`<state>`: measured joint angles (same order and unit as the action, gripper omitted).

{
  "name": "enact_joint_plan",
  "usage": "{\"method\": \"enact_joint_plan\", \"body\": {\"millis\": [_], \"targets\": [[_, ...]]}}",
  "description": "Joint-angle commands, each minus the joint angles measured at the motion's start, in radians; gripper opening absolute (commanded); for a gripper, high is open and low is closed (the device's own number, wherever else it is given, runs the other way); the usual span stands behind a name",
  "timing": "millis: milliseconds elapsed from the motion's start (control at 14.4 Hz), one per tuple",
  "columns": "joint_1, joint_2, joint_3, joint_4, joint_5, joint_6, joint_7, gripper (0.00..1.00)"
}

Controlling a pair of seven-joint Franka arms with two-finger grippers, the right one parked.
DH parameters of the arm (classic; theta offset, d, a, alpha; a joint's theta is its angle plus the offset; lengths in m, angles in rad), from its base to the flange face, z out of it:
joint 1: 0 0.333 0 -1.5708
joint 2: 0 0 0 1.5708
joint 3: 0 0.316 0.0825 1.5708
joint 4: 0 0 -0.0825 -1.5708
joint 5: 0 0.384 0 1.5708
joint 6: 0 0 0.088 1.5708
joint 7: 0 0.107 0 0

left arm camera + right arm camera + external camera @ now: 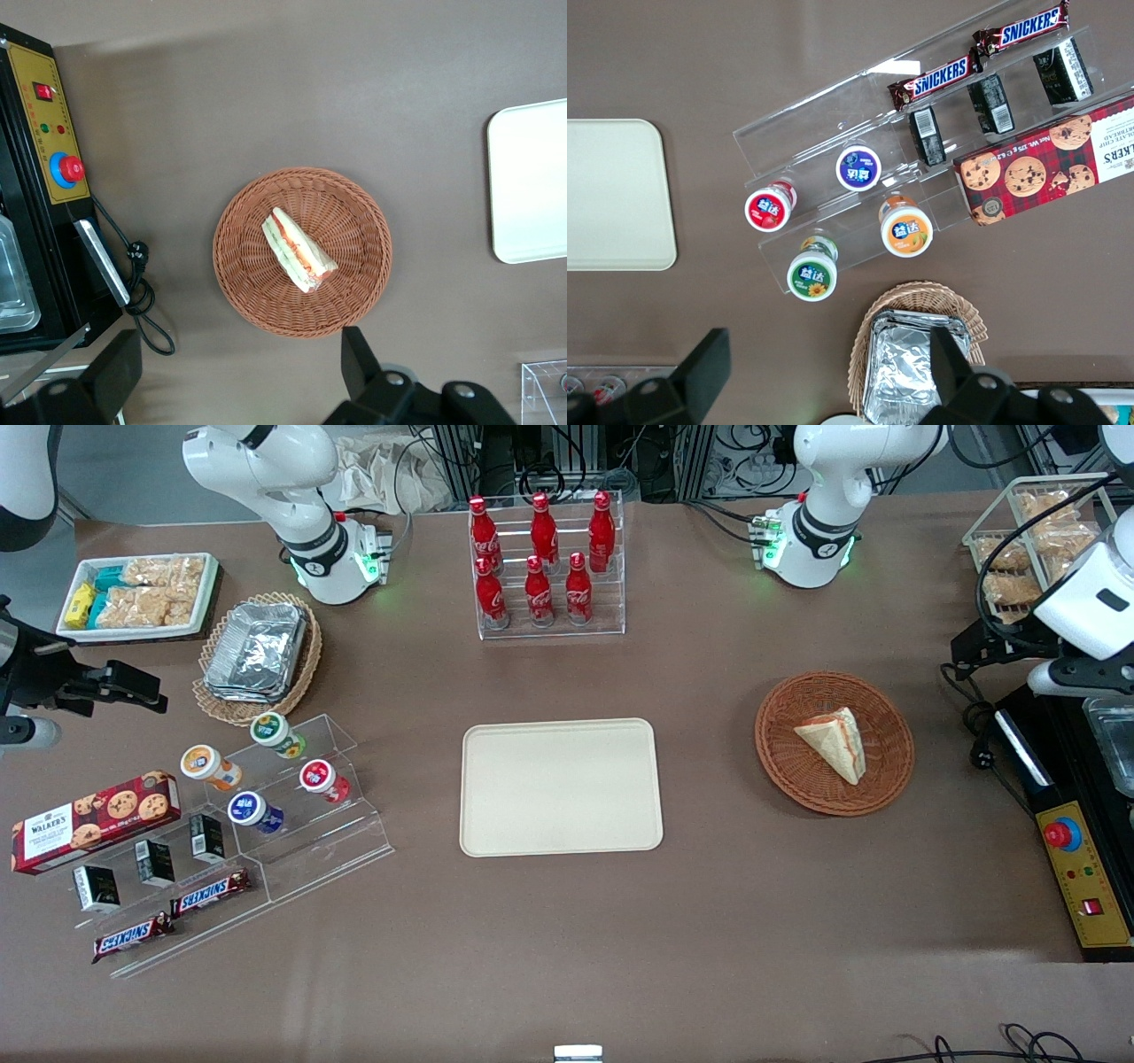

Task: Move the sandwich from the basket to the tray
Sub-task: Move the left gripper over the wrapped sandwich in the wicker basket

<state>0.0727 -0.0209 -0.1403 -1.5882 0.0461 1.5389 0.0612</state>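
The sandwich lies inside the reddish-brown basket, roughly at its centre, standing on one edge with its red and green filling edge turned up. The basket sits well apart from the cream tray, at about three o'clock from it in the front view. The tray lies bare near the counter's middle, at six o'clock from the rack of red bottles. The hand hangs high above the counter near the basket's rim, its fingers spread wide apart and holding nothing; in the front view it seems to sit off the edge.
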Motion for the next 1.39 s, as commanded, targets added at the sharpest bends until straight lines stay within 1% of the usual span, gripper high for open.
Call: {"method": "enact_joint_plan", "body": {"millis": [0,139,209,348,417,487,626,765,835,974,1113,1322], "targets": [[0.003,0.025,-0.007,0.033,-0.009,-0.025,-0.056,1.00],[0.004,0.030,-0.005,0.028,-0.014,-0.025,-0.137,1.00],[0.004,0.054,-0.005,0.027,-0.018,-0.025,-0.221,1.00],[0.003,0.055,-0.005,-0.036,-0.083,0.003,-0.460,1.00],[0.002,0.029,-0.007,-0.094,-0.083,0.035,-0.533,1.00],[0.002,-0.006,-0.005,-0.183,-0.081,0.099,-0.588,1.00],[0.002,-0.094,-0.007,-0.415,-0.080,0.293,-0.668,1.00],[0.002,-0.151,-0.007,-0.600,-0.080,0.436,-0.779,1.00],[0.002,-0.157,-0.007,-0.649,-0.078,0.478,-0.809,1.00],[0.002,-0.146,-0.007,-0.697,-0.078,0.527,-0.853,1.00],[0.006,-0.140,-0.007,-0.755,-0.074,0.575,-0.863,1.00],[0.009,-0.122,-0.007,-0.841,-0.075,0.705,-0.880,1.00]]}}
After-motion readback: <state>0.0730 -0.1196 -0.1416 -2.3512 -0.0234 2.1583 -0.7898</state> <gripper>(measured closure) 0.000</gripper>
